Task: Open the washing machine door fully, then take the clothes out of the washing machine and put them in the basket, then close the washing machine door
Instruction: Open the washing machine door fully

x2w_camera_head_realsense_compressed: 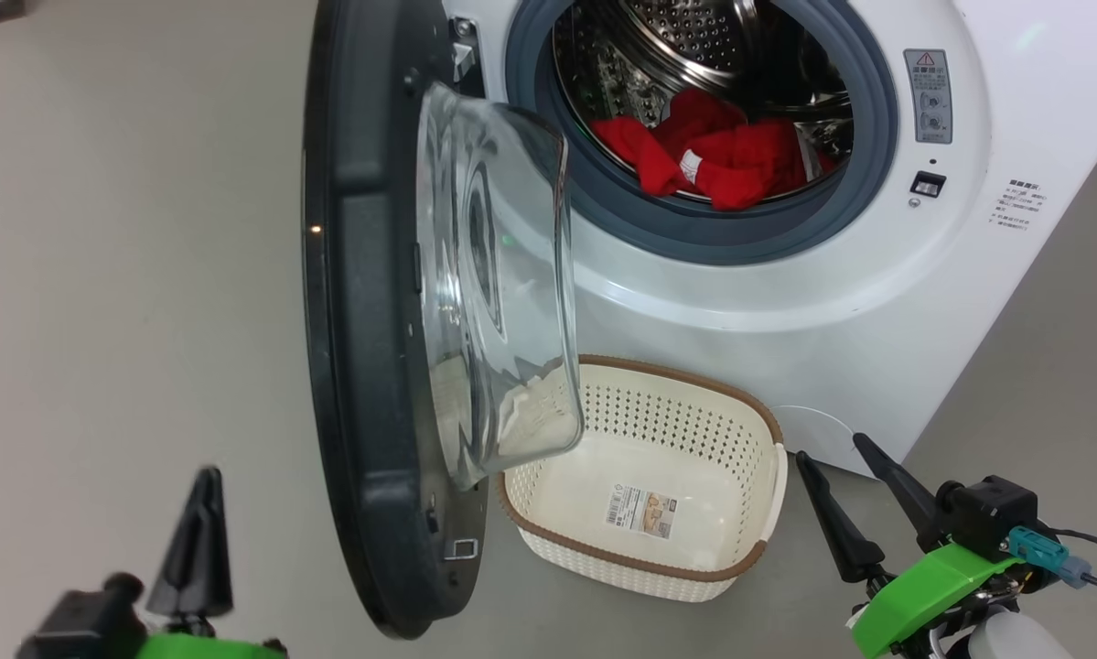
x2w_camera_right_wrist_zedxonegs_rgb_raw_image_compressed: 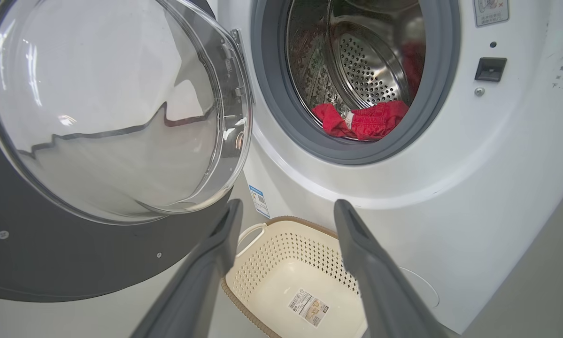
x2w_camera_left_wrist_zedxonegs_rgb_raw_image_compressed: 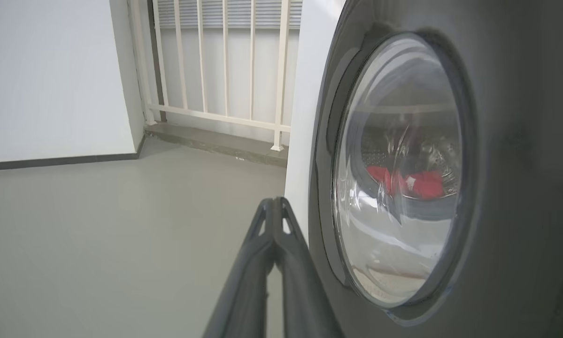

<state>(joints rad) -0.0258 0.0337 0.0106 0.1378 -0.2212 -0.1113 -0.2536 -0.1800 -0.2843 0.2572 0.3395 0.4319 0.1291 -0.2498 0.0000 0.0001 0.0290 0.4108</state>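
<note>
The white washing machine (x2w_camera_head_realsense_compressed: 786,302) stands with its round black door (x2w_camera_head_realsense_compressed: 365,366) swung out towards me, the glass bowl (x2w_camera_head_realsense_compressed: 493,275) facing right. Red clothes (x2w_camera_head_realsense_compressed: 713,156) lie in the steel drum, also red clothes (x2w_camera_right_wrist_zedxonegs_rgb_raw_image_compressed: 361,119) in the right wrist view. The cream basket (x2w_camera_head_realsense_compressed: 740,549) sits on the floor below the opening, with nothing in it but a paper label. My left gripper (x2w_camera_head_realsense_compressed: 205,480) is shut on nothing, left of the door's outer face (x2w_camera_left_wrist_zedxonegs_rgb_raw_image_compressed: 520,141). My right gripper (x2w_camera_head_realsense_compressed: 827,458) hangs open, right of the basket (x2w_camera_right_wrist_zedxonegs_rgb_raw_image_compressed: 262,272).
Grey floor (x2w_camera_head_realsense_compressed: 127,275) stretches to the left of the door. In the left wrist view a white wall (x2w_camera_left_wrist_zedxonegs_rgb_raw_image_compressed: 46,80) and a white railing (x2w_camera_left_wrist_zedxonegs_rgb_raw_image_compressed: 225,61) stand beyond the floor. The door overhangs the basket's left end.
</note>
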